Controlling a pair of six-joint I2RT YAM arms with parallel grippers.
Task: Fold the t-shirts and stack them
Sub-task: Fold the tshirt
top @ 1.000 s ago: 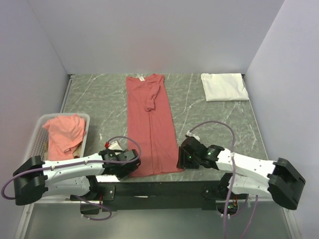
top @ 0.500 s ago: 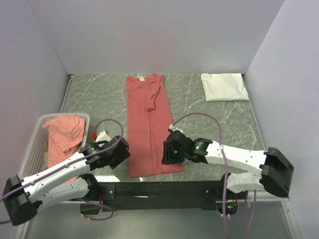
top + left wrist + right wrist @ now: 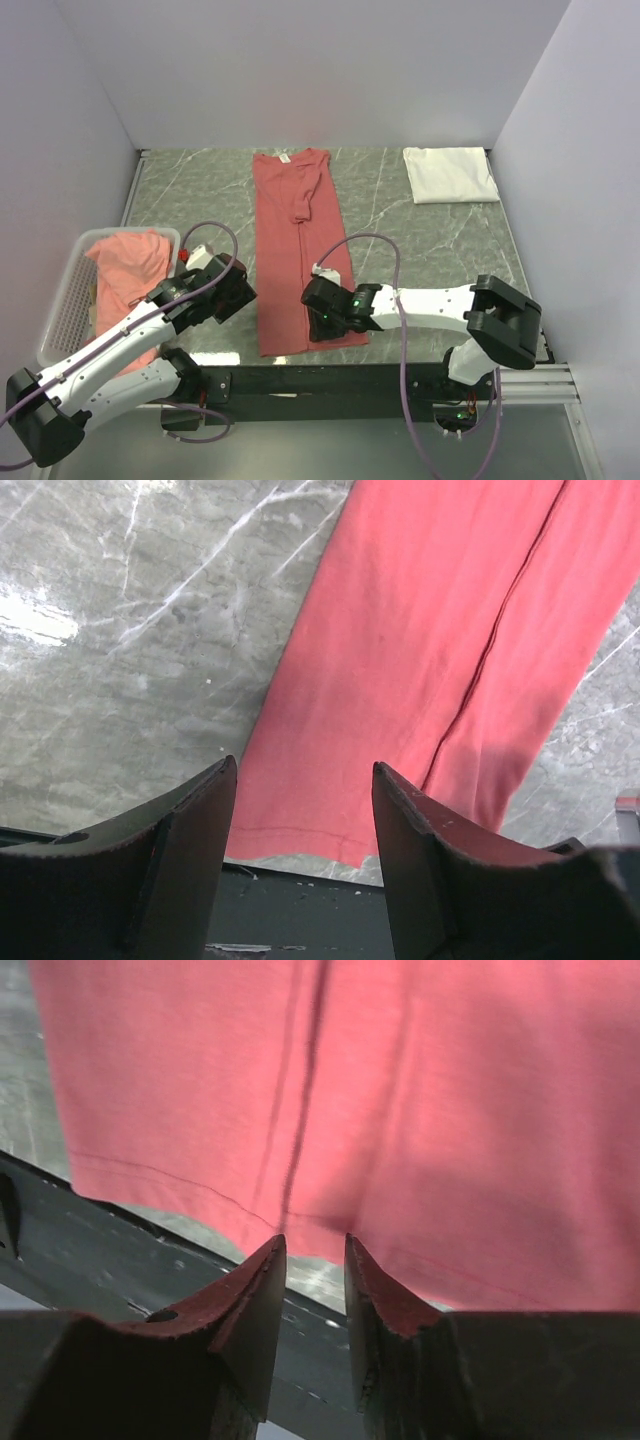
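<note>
the left arm (image 3: 120,345) lay stretched from 7 o'clock toward 1 o'clock. the left gripper (image 3: 302,780) pointed downward, jaws spread wide. the right arm (image 3: 435,303) was bent sharply at the elbow, its forearm lying low toward 9 o'clock. the right gripper (image 3: 314,1250) pointed downward, its fingertips (image 3: 262,1265) only a narrow gap apart.

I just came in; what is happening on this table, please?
Two robot arms are working on a coral-red t-shirt that lies flat in the middle of the table, folded into a narrow strip. Both are at its near end: the left end effector is open beside the shirt's left edge, and the right end effector hangs over the hem, narrowly open, gripping nothing. A folded white t-shirt lies at the far right, and more coral shirts sit in the mesh basket on the left.
</note>
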